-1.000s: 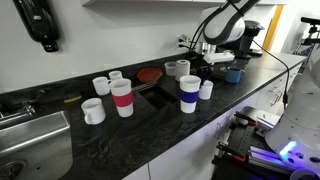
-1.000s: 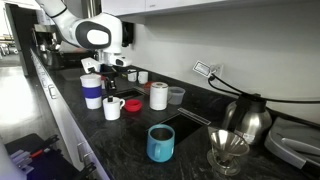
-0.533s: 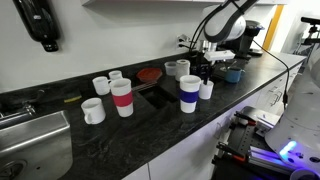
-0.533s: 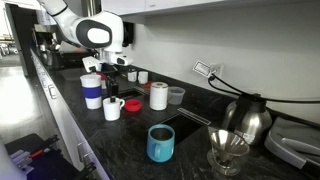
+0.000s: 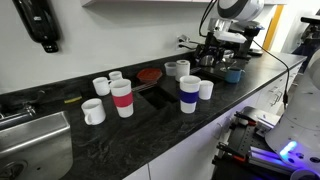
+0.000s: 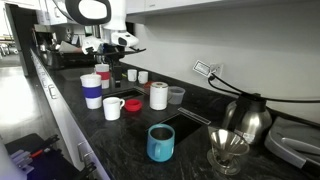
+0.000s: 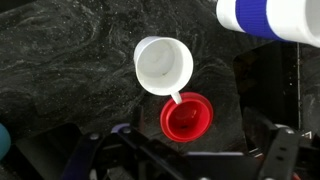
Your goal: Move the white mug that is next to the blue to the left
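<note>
The small white mug [image 5: 205, 89] [image 6: 113, 107] stands upright on the dark counter, close beside the tall blue-banded cup [image 5: 189, 93] [image 6: 92, 90]. The wrist view looks straight down into the white mug [image 7: 163, 66], its handle reaching a red round dish [image 7: 186, 116]. The squat blue mug [image 5: 233, 73] [image 6: 160, 142] stands apart from it and shows only as a blue sliver [image 7: 3, 137] at the wrist view's edge. My gripper [image 5: 222, 40] [image 6: 119, 43] hangs well above the mug, open and holding nothing.
A red-banded tall cup [image 5: 122, 98], several white mugs [image 5: 100, 85], a grey cup [image 5: 171, 69] and a reddish dish [image 5: 150, 74] stand along the counter. A sink [image 5: 30, 135] lies at one end. A kettle [image 6: 245, 115] and a metal dripper [image 6: 226, 150] stand near the blue mug.
The gripper has opened and risen up and sideways from the white mug. The mug stays on the counter beside the blue-banded cup.
</note>
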